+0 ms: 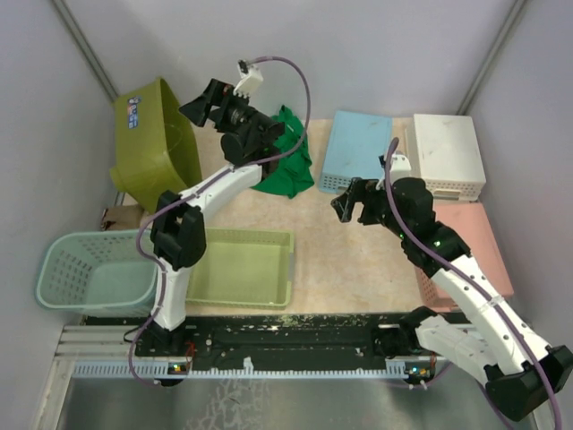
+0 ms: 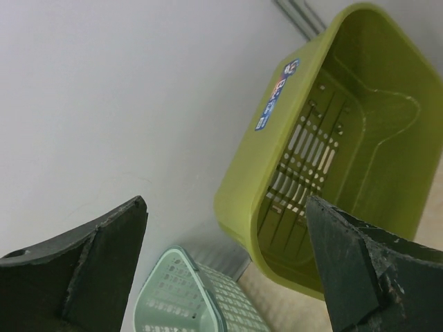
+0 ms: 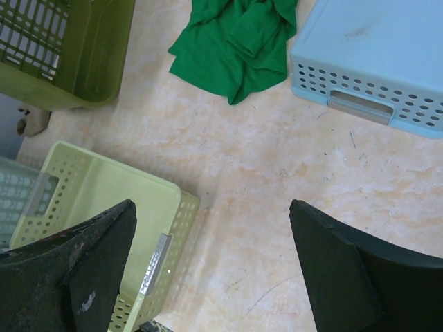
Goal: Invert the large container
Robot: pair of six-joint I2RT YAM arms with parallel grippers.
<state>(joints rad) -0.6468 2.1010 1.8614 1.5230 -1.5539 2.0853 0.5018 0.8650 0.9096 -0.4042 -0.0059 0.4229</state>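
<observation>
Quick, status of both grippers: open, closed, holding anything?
Left gripper: open, holding nothing, facing the olive-green plastic tub.
Right gripper: open, holding nothing.

1. the large container is smooth olive plastic with a slight gloss; its blue sticker looks shiny.
2. the green cloth is soft, matt, creased fabric.
3. the bench is smooth, marbled beige, faintly scratched.
4. my left tool has matt black pads, rough at the edges.
</observation>
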